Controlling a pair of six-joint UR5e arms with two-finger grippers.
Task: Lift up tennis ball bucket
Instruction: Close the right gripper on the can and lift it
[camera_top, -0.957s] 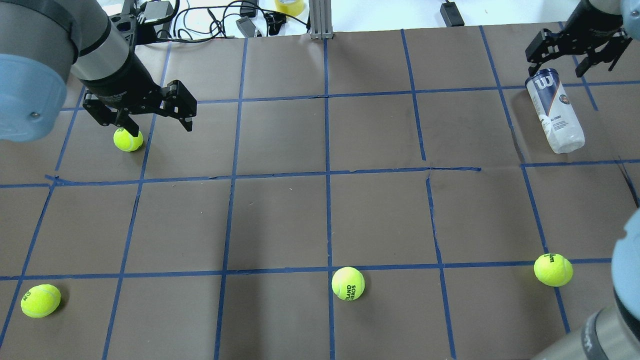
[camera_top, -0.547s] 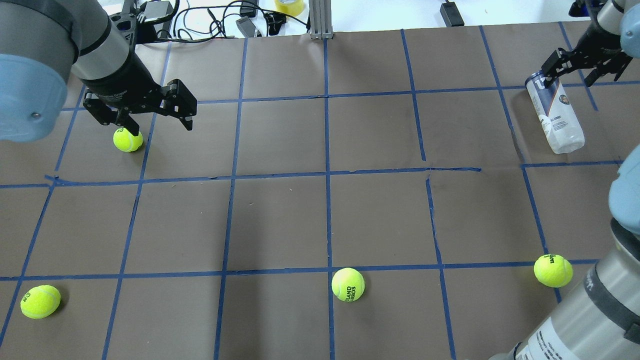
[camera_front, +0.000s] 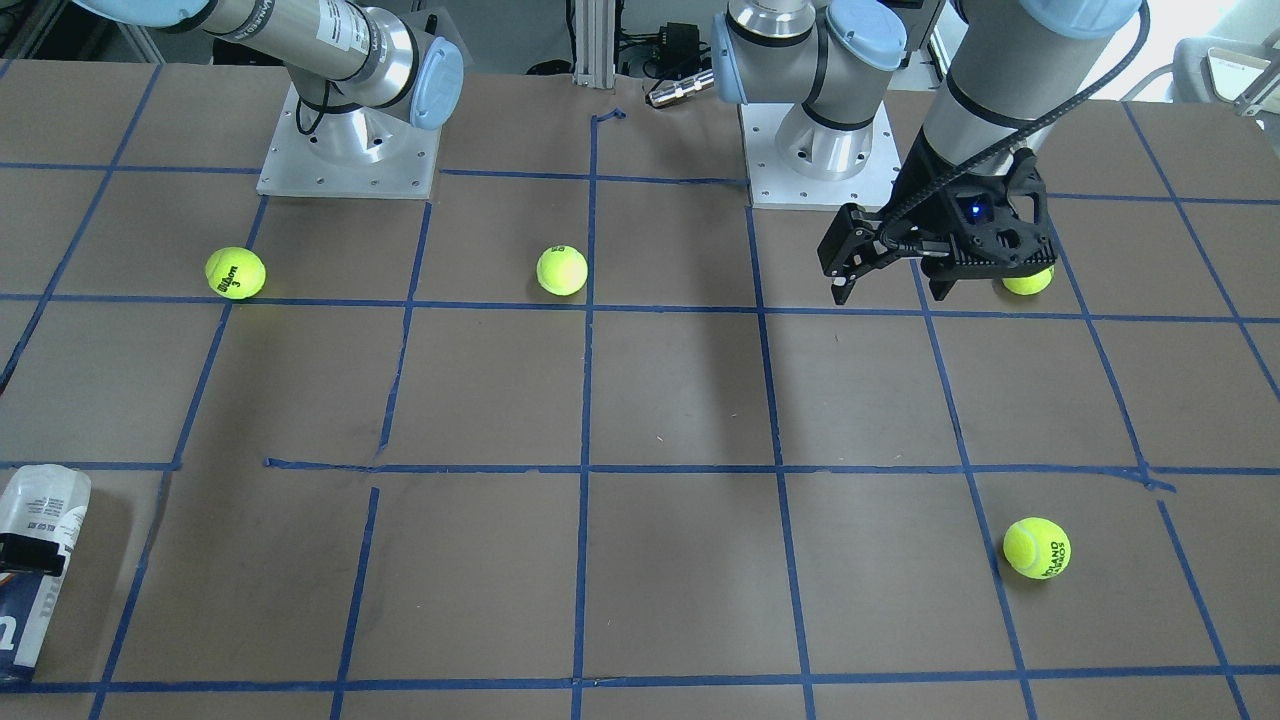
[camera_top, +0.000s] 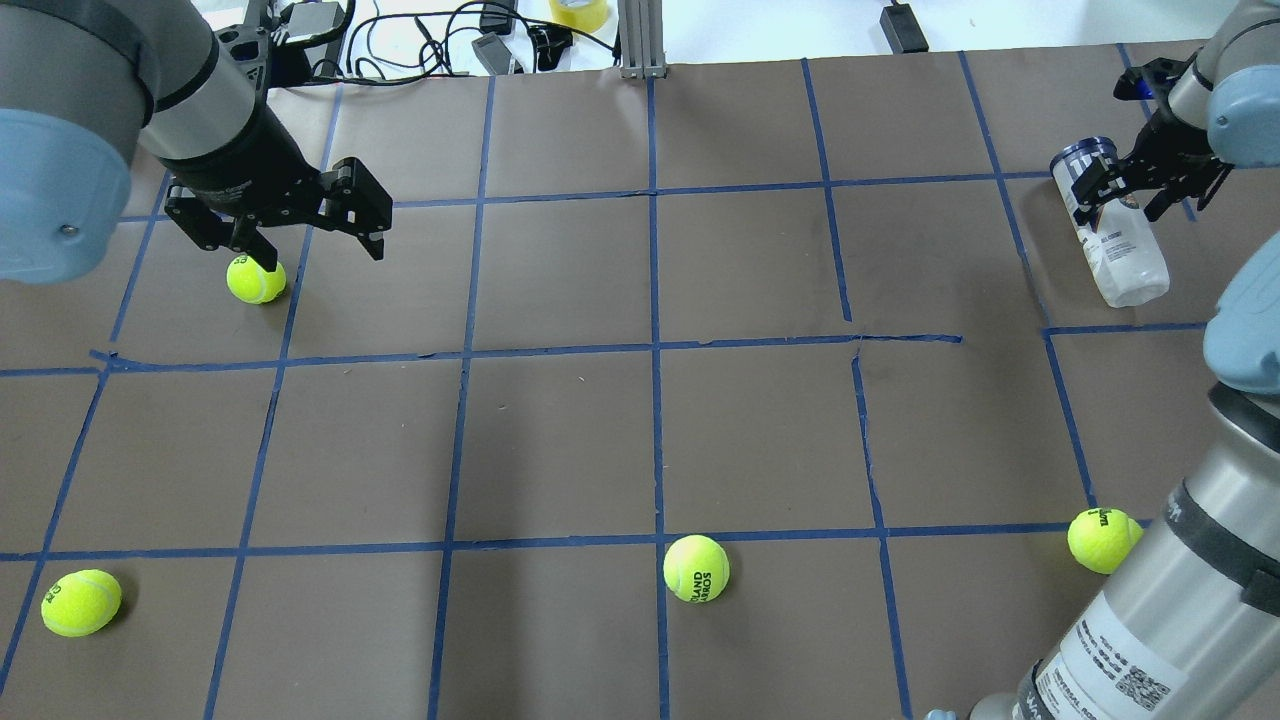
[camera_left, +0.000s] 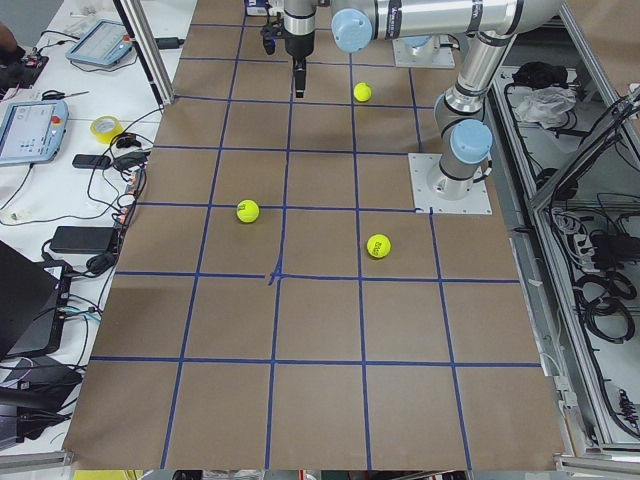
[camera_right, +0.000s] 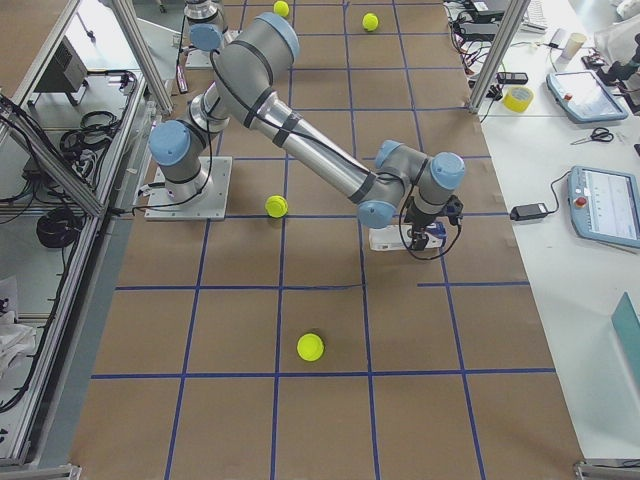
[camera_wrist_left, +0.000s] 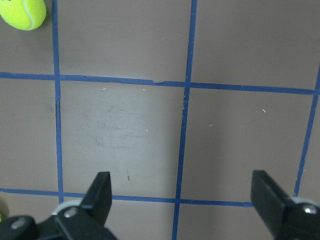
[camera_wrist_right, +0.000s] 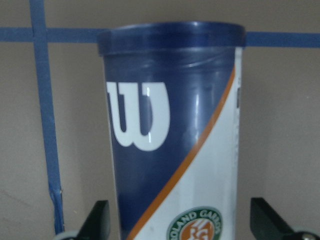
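The right gripper (camera_top: 1122, 193) has dropped over the tube (camera_top: 1128, 255) lying sideways at the table's (camera_top: 750, 430) far right, jaws apart astride its middle, seemingly not yet touching, so closing comes next.

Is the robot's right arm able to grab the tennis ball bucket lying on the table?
Probably yes. The right gripper is open and straddles the tennis ball bucket, which lies on its side. There is one finger on each side with a small gap. Nothing sits between them, so the way looks free.
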